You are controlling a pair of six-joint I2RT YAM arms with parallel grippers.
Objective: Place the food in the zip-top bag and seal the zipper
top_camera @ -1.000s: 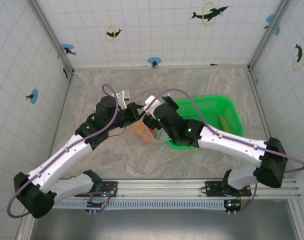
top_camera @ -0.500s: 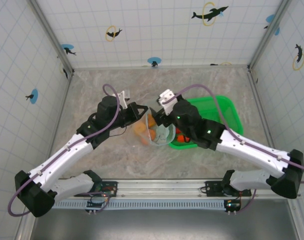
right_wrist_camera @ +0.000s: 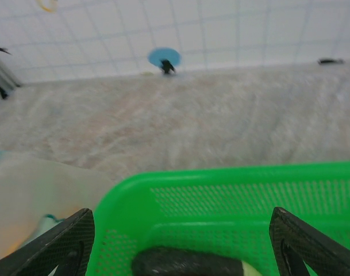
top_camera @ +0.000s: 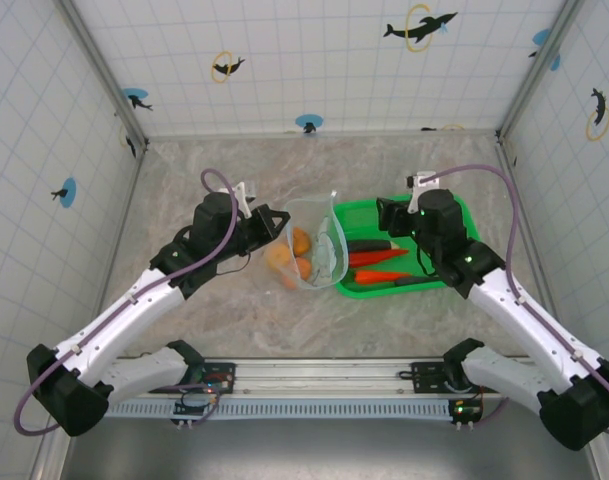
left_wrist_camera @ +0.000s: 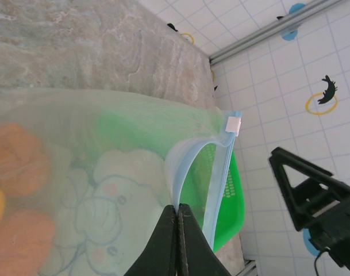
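Where the left jaws close, they are pressed fully together on the blue zipper [left_wrist_camera: 218, 178] of the clear bag [left_wrist_camera: 111, 184], the strip rising straight out from between their tips. Just left of those jaws, inside the bag, lies some of the food: round orange pieces [left_wrist_camera: 19, 158], softened by the printed plastic. Beyond the tips the zipper's two sides bow apart, so the mouth stands open, and a small white slider [left_wrist_camera: 234, 123] sits at its far end. Farther out, the green basket [left_wrist_camera: 232, 195] shows behind and partly through the bag, with the black right jaws past it to the right.

Spread wide and holding nothing, the right jaws hang over the left part of the basket. Low between them a dark long piece [right_wrist_camera: 186, 263] lies on the basket floor. Off their left tip the pale side of the bag comes into view, just beside the basket rim. Past the rim lies bare counter [right_wrist_camera: 209, 115], then a tiled wall [right_wrist_camera: 232, 29] with a blue sticker [right_wrist_camera: 164, 57].

From above, the bag stands between the two pairs of jaws, and two carrots [top_camera: 379, 258] lie in the basket on the near side of the dark piece.
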